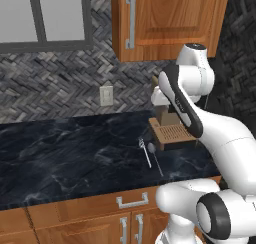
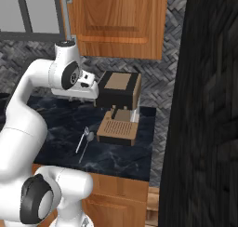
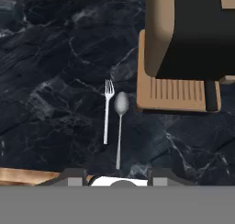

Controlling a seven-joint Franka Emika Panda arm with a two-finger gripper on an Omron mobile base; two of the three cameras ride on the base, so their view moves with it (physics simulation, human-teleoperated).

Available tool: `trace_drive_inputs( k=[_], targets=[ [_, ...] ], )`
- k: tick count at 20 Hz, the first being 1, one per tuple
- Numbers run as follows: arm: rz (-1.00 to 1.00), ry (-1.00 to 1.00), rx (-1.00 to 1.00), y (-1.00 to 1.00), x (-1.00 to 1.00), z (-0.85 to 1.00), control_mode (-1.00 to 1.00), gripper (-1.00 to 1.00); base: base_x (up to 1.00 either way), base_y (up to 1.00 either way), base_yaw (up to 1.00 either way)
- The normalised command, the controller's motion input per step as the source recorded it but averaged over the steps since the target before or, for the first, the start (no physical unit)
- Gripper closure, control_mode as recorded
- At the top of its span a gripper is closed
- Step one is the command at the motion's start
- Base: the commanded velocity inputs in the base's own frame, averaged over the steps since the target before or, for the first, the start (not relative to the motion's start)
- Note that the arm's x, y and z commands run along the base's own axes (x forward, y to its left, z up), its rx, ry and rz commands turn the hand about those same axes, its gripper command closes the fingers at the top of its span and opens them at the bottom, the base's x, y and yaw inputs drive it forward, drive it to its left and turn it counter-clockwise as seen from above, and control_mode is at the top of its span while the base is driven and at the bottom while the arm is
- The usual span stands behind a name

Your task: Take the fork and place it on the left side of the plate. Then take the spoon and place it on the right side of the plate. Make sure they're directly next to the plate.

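Note:
The fork (image 3: 107, 120) and the spoon (image 3: 120, 129) lie side by side on the black marble counter (image 3: 50, 81), fork on the left, heads pointing away from the counter's front edge. Both views from the base show the pair too, fork (image 1: 145, 154) (image 2: 82, 141) and spoon (image 1: 155, 160) (image 2: 86, 149), just left of the coffee machine's tray. My gripper (image 3: 119, 176) hangs high above them, open, with nothing between its fingertips (image 3: 75, 176). The plate is out of view.
A tan and black coffee machine (image 1: 169, 129) (image 2: 119, 103) (image 3: 188, 39) stands right of the cutlery, its slotted drip tray (image 3: 176, 95) close to the spoon's bowl. Wooden wall cabinets (image 1: 165, 18) hang above. A dark panel (image 2: 209, 110) bounds the counter's right end.

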Motion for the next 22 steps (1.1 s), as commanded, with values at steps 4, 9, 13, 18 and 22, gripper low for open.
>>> trace_drive_inputs(
  k=[4, 9, 13, 18, 22],
  targets=[
    [0.0, 0.0, 0.0, 0.01, -0.24, -0.11, -1.0, -1.0, 0.0, 0.0, 0.0],
    [0.02, 0.0, 0.0, 0.1, -0.61, -0.76, -1.0, -1.0, 0.0, 0.0, 0.0],
    [0.0, 0.04, -0.07, 0.36, -0.54, -0.96, -1.0, -1.0, 0.0, 0.0, 0.0],
    [0.0, 0.11, -0.1, 0.62, -0.15, -0.82, -1.0, -1.0, 0.0, 0.0, 0.0],
    [0.0, 0.14, -0.06, 0.58, 0.06, -0.55, -1.0, -1.0, 0.0, 0.0, 0.0]
  ],
)
